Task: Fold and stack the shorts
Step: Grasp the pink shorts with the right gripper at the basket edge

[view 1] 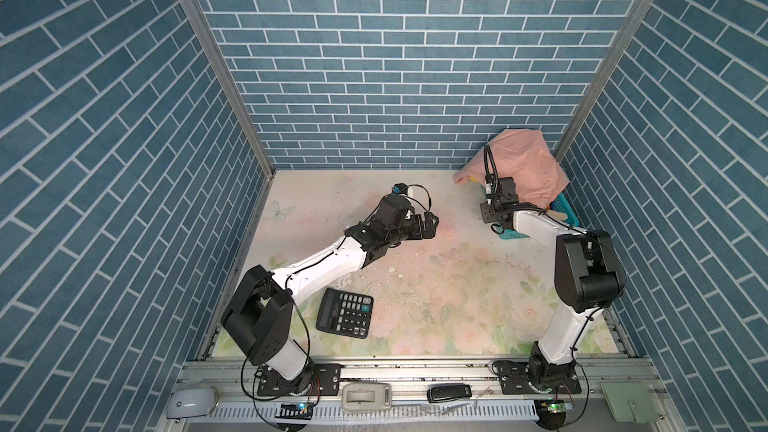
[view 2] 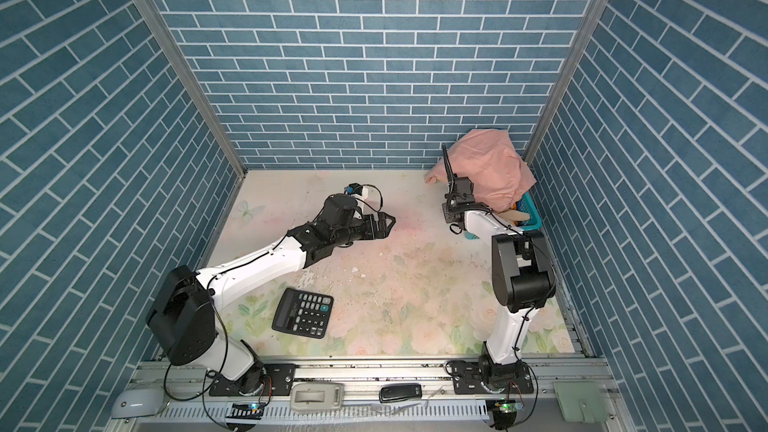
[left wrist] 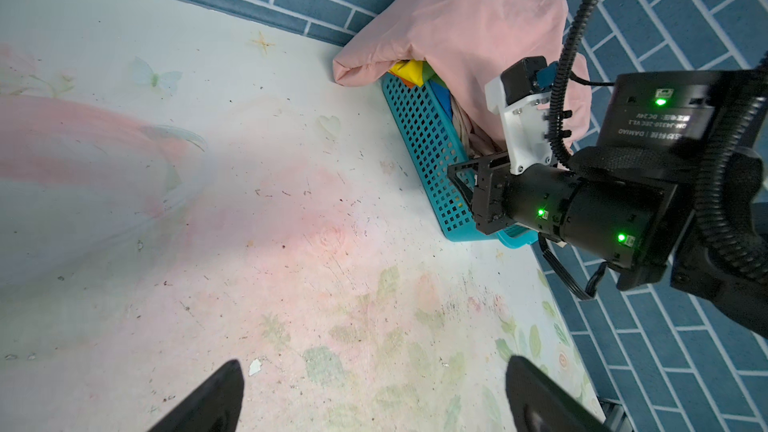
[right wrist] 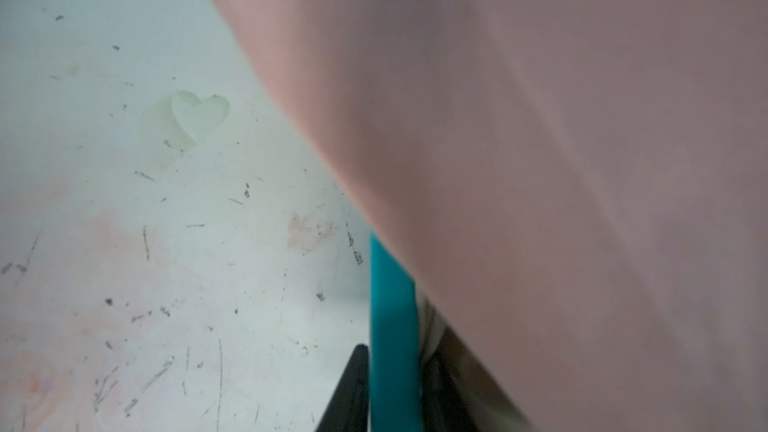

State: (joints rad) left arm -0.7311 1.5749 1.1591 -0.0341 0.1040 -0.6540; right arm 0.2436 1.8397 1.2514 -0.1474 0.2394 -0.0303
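Note:
Salmon-pink shorts (view 1: 519, 164) (left wrist: 465, 22) lie heaped over a teal mesh basket (view 1: 567, 205) (left wrist: 428, 151) in the back right corner. Under them, rainbow-striped shorts (left wrist: 409, 70) and a beige cloth (left wrist: 465, 126) show inside the basket. My right gripper (view 1: 496, 226) (right wrist: 395, 351) is at the basket's left side. One finger stands outside the teal rim (right wrist: 392, 305) and one inside, both close against it, and pink cloth fills most of that wrist view. My left gripper (view 1: 432, 222) (left wrist: 374, 361) hovers open over the bare mat mid-table, holding nothing.
A black calculator (view 1: 345, 312) lies on the flowered mat near the left arm's base. Blue brick walls close in the back and both sides. On the front rail sit a white mouse (view 1: 191, 403), a grey device (view 1: 365, 396), a black device (view 1: 449, 392) and a green wallet (view 1: 627, 401).

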